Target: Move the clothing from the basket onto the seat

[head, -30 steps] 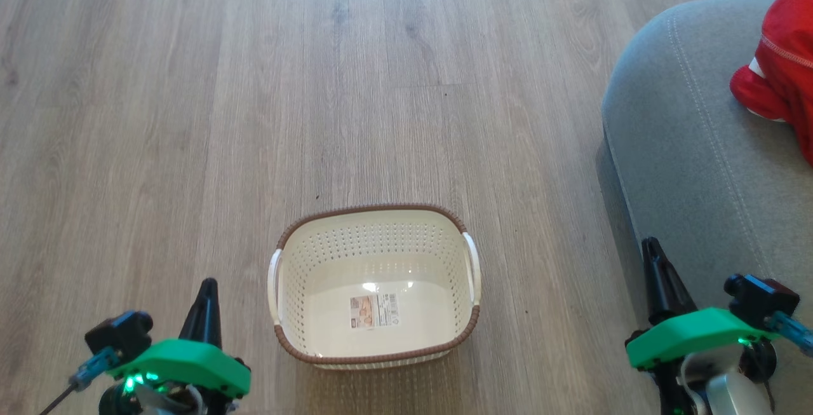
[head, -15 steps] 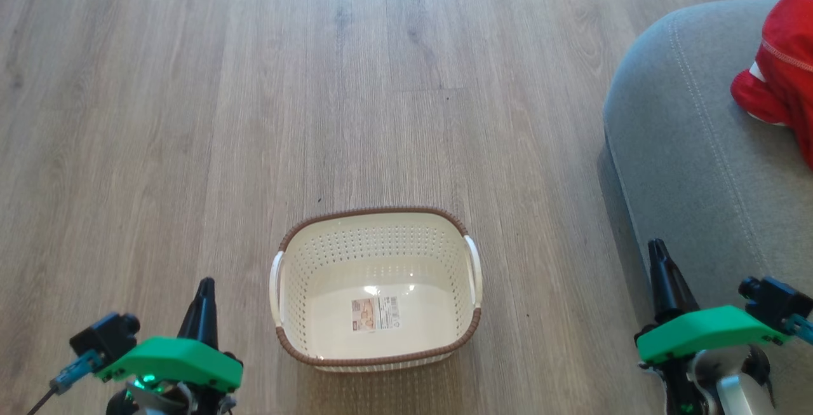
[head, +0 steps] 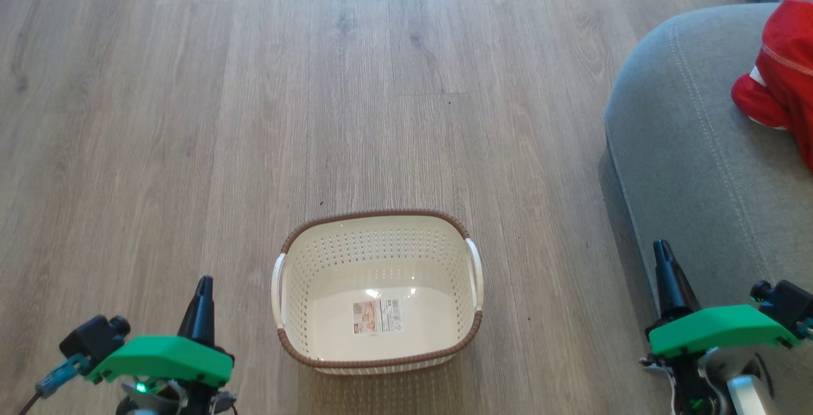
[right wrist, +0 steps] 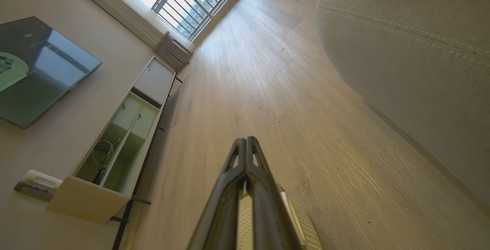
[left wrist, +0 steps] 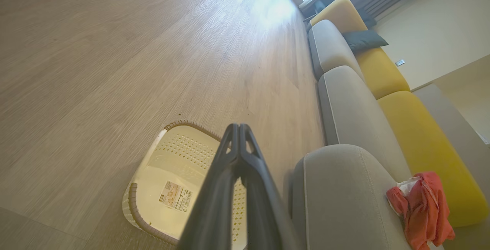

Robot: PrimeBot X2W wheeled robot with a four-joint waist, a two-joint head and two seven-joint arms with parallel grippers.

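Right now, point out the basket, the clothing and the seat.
basket (head: 375, 250), head view, perforated far wall.
clothing (head: 787, 78), head view, red fabric middle.
seat (head: 692, 161), head view, bare grey cushion top.

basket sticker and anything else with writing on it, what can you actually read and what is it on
Sticker on the floor of the basket: a small picture, lines of print and a barcode, all too small to read.
Dark screen on the wall, right wrist view: a few small pale marks near its top corner, too blurred to read.
No text in these pictures can be quoted as it reads.
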